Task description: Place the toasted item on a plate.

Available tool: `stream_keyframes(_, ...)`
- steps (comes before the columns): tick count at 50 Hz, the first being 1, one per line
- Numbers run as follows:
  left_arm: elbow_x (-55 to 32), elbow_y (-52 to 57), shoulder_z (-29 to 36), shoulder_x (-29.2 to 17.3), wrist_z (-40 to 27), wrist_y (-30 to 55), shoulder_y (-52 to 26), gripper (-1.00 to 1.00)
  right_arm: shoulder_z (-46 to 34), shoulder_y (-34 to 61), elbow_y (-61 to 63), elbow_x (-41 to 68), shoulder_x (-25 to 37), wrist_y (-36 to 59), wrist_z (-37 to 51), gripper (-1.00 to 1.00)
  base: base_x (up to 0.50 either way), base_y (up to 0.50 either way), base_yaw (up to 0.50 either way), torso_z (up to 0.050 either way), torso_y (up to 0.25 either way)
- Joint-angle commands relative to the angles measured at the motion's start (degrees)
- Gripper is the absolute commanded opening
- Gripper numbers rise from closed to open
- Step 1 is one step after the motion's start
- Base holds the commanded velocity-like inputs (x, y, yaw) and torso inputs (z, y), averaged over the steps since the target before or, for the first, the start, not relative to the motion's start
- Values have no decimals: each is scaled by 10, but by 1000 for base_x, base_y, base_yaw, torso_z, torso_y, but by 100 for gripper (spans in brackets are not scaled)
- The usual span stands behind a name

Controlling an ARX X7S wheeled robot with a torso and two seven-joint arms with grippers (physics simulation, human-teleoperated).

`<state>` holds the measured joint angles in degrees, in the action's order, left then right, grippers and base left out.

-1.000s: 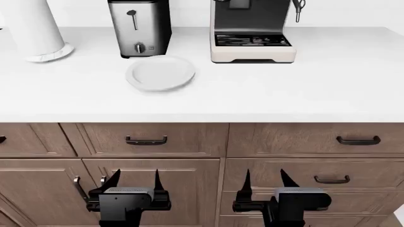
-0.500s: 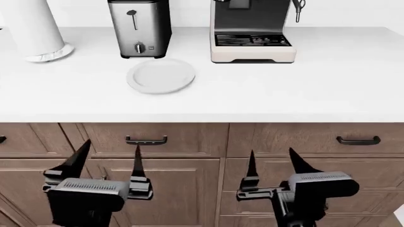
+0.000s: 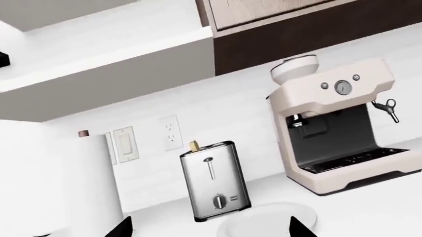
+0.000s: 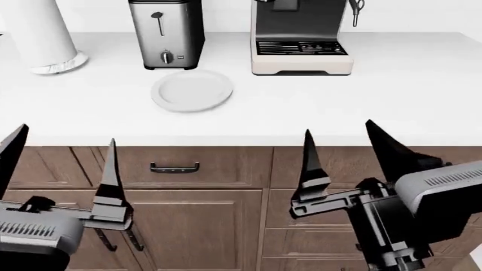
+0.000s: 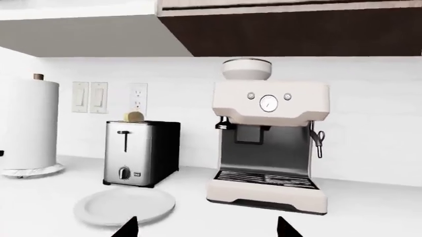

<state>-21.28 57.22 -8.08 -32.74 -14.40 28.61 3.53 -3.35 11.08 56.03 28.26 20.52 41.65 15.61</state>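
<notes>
Both arms had risen from drawer height toward the counter edge over the last second, the left gripper (image 4: 60,164) and right gripper (image 4: 342,147) spread wide and empty, an approach only; the toasted item (image 5: 134,116) showed merely its crust above the toaster (image 5: 140,153), behind the plate (image 4: 192,90).

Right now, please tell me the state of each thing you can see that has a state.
toasted item: sticking up from the toaster slot, not on the plate.
toaster: upright behind the plate.
plate: bare, flat on the counter.
left gripper: open, holding nothing, below the counter edge.
right gripper: open, holding nothing, in front of the drawers.
drawers: closed.
coffee machine: upright, nothing on its drip tray.
</notes>
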Motion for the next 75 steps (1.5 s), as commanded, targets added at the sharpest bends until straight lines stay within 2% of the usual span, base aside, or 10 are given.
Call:
stream_keyframes(1,-117,27,-73,-118,-96,-41,45,100,-86,84,39,195,175,-47,204,100,0,0,0,0,0)
stream_keyframes(5,-160,27,-40,-212,-176,-109,66,100,-132,125,39,231,220,-77,251,100,0,0,0,0,0)
stream_keyframes(8,-180,27,-26,-263,-218,-162,81,100,-157,152,38,246,241,-85,271,100,0,0,0,0,0)
stream_keyframes(14,-168,27,-23,-378,-318,-311,169,100,-192,168,38,233,263,-117,287,100,59,83,0,0,0)
stream_keyframes(19,-156,26,-39,-417,-362,-366,211,100,-214,180,37,234,279,-136,298,100,153,173,0,0,0)
stream_keyframes(24,-139,27,-82,-451,-402,-415,275,100,-230,194,36,240,289,-143,306,100,158,173,0,0,0)
stream_keyframes(30,-131,25,-107,-455,-412,-440,308,100,-241,194,31,236,292,-154,306,100,163,173,0,0,0)
stream_keyframes(41,-117,17,-74,-467,-422,-453,298,100,-252,194,29,232,296,-168,304,100,229,173,0,0,0)
stream_keyframes(57,-112,16,-58,-468,-425,-453,290,100,-269,203,26,229,297,-176,304,100,301,173,0,0,0)
stream_keyframes(75,-109,18,-42,-482,-438,-456,278,100,-273,215,27,237,309,-187,315,100,302,357,0,0,1)
